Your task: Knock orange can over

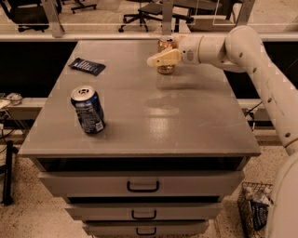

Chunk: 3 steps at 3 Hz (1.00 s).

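Right, eyes on the orange can (165, 45): it stands on its base at the far edge of the grey table (186, 125), a little right of centre, silver top up and not tipped over. Across its front lies the gripper (154, 59), a pale cream piece pointing left, right against the can's middle and covering a band of it, so only the can's top and its bottom rim show above and below. The tip pokes out just past the can's left side. Whether the gripper is open or closed, I cannot tell from this angle. Behind it, the white arm (260, 79) rises along the right edge of the view, bends at a rounded elbow above the table's far right corner, and runs roughly level leftward to the wrist, which sits just right of the can. Moving outward: a blue-and-white can (87, 110) stands upright near the front left of the table, well apart from the orange one. A flat dark blue packet (87, 66) lies at the far left. Below the tabletop are three drawers (139, 183) with dark handles, a wire basket (253, 209) sits on the floor at lower right, and office chairs (144, 11) stand beyond the table.
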Tool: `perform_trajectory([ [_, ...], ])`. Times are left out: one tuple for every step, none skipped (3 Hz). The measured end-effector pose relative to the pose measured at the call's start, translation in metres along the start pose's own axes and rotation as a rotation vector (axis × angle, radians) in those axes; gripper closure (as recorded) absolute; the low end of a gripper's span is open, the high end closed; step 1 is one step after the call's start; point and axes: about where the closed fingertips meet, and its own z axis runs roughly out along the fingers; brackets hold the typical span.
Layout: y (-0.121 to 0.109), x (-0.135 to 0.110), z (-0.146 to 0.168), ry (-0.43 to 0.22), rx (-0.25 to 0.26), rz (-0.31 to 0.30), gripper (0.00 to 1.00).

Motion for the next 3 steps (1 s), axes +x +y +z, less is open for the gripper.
perform_trajectory([
  [0.014, 0.014, 0.019, 0.013, -0.065, 0.080, 0.00],
  [0.027, 0.019, 0.021, 0.029, -0.111, 0.133, 0.00],
  [0.042, 0.005, 0.008, 0.009, -0.143, 0.131, 0.00],
])
